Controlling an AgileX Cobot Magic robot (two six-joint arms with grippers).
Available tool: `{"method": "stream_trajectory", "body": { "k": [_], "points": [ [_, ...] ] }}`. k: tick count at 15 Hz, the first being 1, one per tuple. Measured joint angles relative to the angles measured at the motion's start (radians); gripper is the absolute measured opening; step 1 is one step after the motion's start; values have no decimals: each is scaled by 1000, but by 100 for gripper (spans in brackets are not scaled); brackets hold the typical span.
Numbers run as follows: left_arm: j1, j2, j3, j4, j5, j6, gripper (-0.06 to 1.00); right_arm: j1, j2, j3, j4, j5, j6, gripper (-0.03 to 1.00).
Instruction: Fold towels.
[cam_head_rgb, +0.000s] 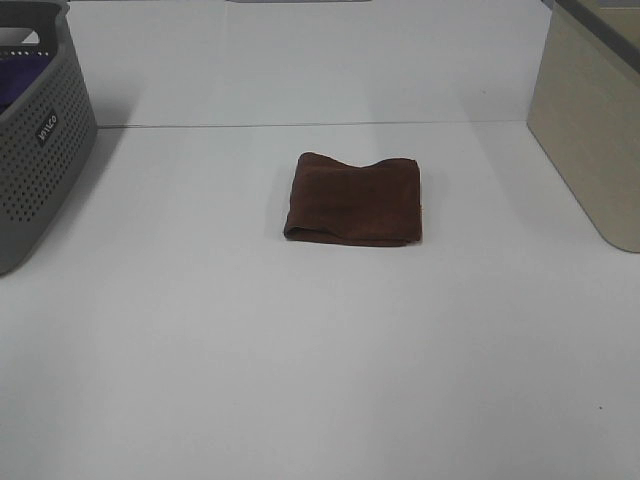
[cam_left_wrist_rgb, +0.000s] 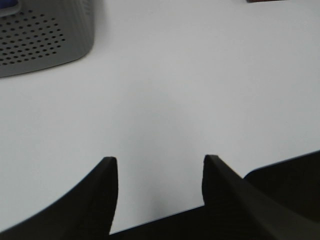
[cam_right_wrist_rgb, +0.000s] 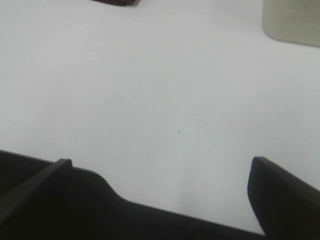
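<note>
A dark reddish-brown towel (cam_head_rgb: 354, 198) lies folded into a compact rectangle at the middle of the white table. Neither arm shows in the exterior high view. In the left wrist view my left gripper (cam_left_wrist_rgb: 159, 172) is open and empty above bare table; a sliver of the towel (cam_left_wrist_rgb: 265, 1) shows at that view's edge. In the right wrist view my right gripper (cam_right_wrist_rgb: 162, 167) is open wide and empty, with a corner of the towel (cam_right_wrist_rgb: 116, 2) far ahead of it. Both grippers are well apart from the towel.
A grey perforated basket (cam_head_rgb: 35, 130) stands at the table's left edge and also shows in the left wrist view (cam_left_wrist_rgb: 42, 37). A beige box (cam_head_rgb: 590, 130) stands at the right edge and also shows in the right wrist view (cam_right_wrist_rgb: 291, 21).
</note>
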Motion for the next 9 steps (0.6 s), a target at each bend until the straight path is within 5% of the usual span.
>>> {"method": "stream_trajectory", "body": {
  "k": [9],
  "points": [
    [0, 0, 1, -41, -5, 76, 49, 0, -59, 14, 4, -25, -26, 90]
  ]
}}
